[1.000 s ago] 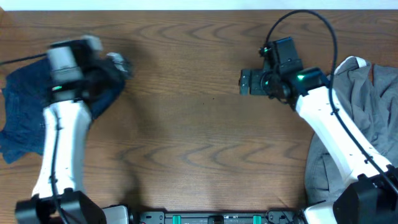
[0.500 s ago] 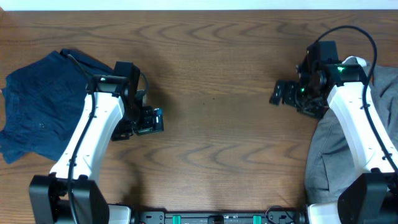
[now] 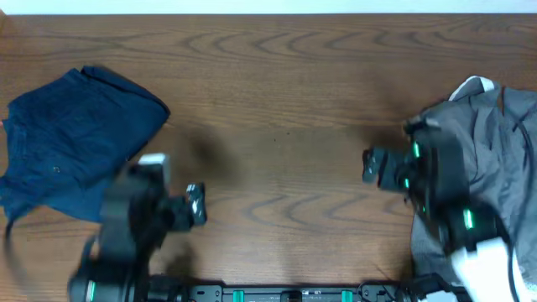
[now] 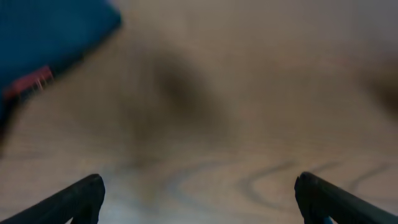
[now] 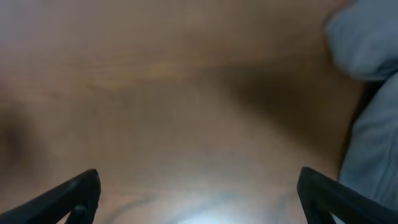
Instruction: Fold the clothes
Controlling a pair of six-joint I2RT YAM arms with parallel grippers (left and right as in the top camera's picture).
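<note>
A dark navy garment (image 3: 75,138) lies crumpled at the table's left side; its corner shows in the left wrist view (image 4: 50,43). A grey garment with white trim (image 3: 478,143) lies heaped at the right edge; grey cloth shows in the right wrist view (image 5: 373,93). My left gripper (image 3: 198,205) is open and empty over bare wood near the front left. My right gripper (image 3: 372,166) is open and empty just left of the grey garment. Both arms are blurred.
The brown wooden table (image 3: 277,101) spans the whole view. The robot's base bar (image 3: 294,294) runs along the front edge.
Both arms have pulled back toward the front edge. The left gripper has moved off the navy garment, which now lies free. The right gripper has moved back beside the grey garment.
</note>
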